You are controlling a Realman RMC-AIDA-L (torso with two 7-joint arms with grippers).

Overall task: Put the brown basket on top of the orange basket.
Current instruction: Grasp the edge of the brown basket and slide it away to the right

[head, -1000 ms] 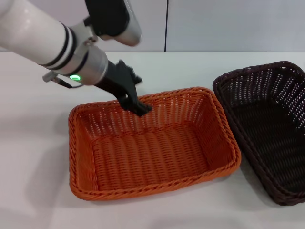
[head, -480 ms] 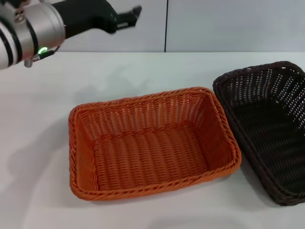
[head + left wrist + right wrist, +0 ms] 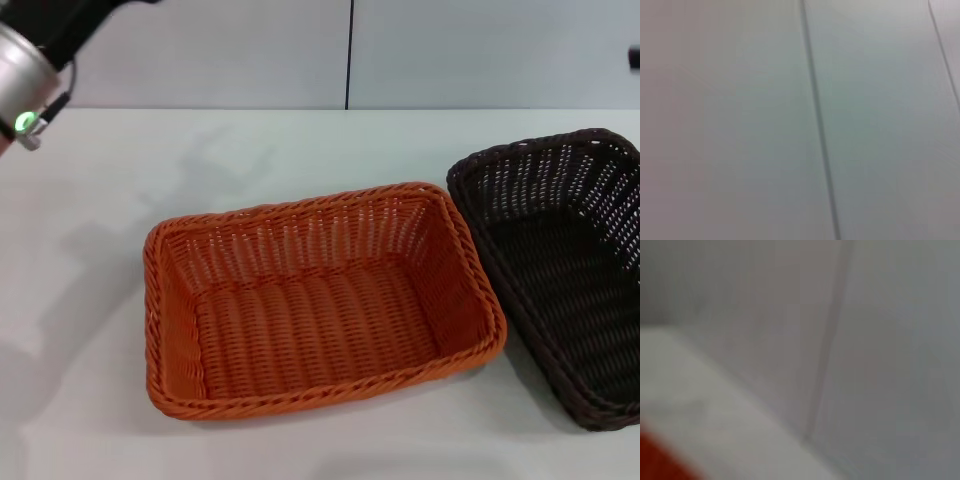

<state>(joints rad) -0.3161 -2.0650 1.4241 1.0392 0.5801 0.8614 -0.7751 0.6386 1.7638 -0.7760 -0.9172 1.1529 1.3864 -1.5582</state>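
Risk assessment: brown basket [image 3: 565, 270] sits on white table [image 3: 330, 140], robot's right side, its near-left rim touching or just beside right rim of orange basket [image 3: 315, 295]; contact itself can't be confirmed. Orange basket is centre of table, empty, upright. Nothing stacked yet; task not started on brown basket.

Hazards, judged:
- Rims so close that lifting brown basket could snag braided edge and drag orange one off position.
- Open-weave sloped sides give poor pinch; a one-side grip would likely tilt the tray and let it slip.
- Both are same size, so nesting needs square alignment; a skewed drop would leave it perched on a rim.
- Brown basket runs partly out of head view at right, so far-edge grasp pts are unverified.

Arms: left arm wrist section [image 3: 25, 75] is raised at top-left corner of head view, well apart from both baskets; its fingers aren't shown, so spread or pressed together can't be told. Right gripper isn't identifiable anywhere.

View comparison: head view alone shows both baskets and layout. Left wrist view shows only wall w/ a dark seam. Right wrist view shows wall, table edge and an orange patch [image 3: 660, 460] at a corner, prob. orange basket.
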